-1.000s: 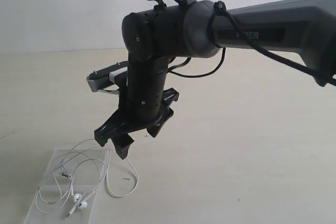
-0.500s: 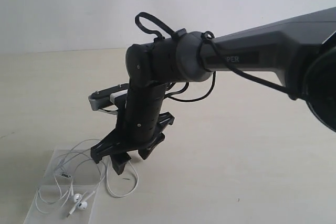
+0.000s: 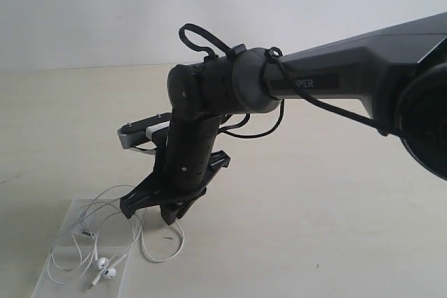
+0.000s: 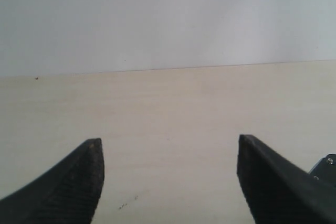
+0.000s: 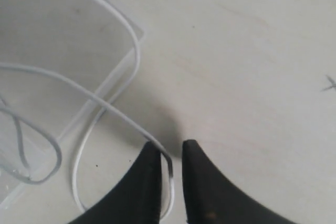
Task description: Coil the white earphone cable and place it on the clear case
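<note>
We are judging that the thin white earphone cable (image 5: 138, 51) could be slipping out of so slight a pinch, or that a pull could be dragging its loops off the flat clear plastic case (image 5: 68, 35). The right claw (image 5: 170, 153) is pinching one strand between nearly closed fingers, just beside the case's edge on the pale table (image 5: 252, 77), while most of the wire is lying on the case. The left claw (image 4: 168, 150) is hanging spread over bare table.

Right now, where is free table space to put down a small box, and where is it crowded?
Free: the broad table stretch right of the right gripper, and the strip behind it toward the wall. Crowded: the near left corner, where the white earphone cable loops over the clear case, fingers at one loop.
</note>
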Available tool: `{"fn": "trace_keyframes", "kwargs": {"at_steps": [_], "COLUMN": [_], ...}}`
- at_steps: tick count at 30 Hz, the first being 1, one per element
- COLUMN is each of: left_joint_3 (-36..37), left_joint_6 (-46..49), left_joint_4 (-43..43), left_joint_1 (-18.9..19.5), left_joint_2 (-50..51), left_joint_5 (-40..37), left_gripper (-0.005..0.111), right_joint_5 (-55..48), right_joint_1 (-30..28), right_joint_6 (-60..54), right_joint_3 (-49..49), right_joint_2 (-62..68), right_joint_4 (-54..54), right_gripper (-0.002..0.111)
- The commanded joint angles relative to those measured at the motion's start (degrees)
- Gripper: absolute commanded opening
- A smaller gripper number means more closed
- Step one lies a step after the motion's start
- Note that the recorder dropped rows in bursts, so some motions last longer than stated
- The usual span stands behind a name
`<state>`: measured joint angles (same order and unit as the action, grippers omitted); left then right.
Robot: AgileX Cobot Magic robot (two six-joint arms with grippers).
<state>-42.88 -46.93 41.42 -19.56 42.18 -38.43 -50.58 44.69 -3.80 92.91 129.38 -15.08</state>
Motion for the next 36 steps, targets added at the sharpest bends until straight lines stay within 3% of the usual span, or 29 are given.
{"fn": "trace_keyframes", "kwargs": {"at_steps": [1,9,19,36], "left_joint_3": [0.1,0.1,0.1,0.1], "left_joint_6": [0.2,0.2,0.2,0.2], "left_joint_4": [0.2,0.2,0.4,0.4], "left_joint_1": [0.2,0.2,0.2,0.2], "left_joint_2": [-0.4,-0.4,-0.4,-0.2], "left_joint_5": [0.8,0.8,0.8,1.2], "left_gripper": [0.069,0.069,0.069,0.069], "right_joint_5": [0.8,0.3,-2.3,-0.7], "right_joint_1": [0.0,0.0,0.0,0.0], "right_joint_6": [-1.2,-1.1,-3.8,-5.2], "right_joint_3": [0.0,0.0,0.0,0.2], "right_joint_2": [-0.1,-4.1,-6.8,-12.1], "right_joint_4": [0.9,3.0,-8.0,-10.5], "right_gripper": [0.003,0.000,0.000,0.000]}}
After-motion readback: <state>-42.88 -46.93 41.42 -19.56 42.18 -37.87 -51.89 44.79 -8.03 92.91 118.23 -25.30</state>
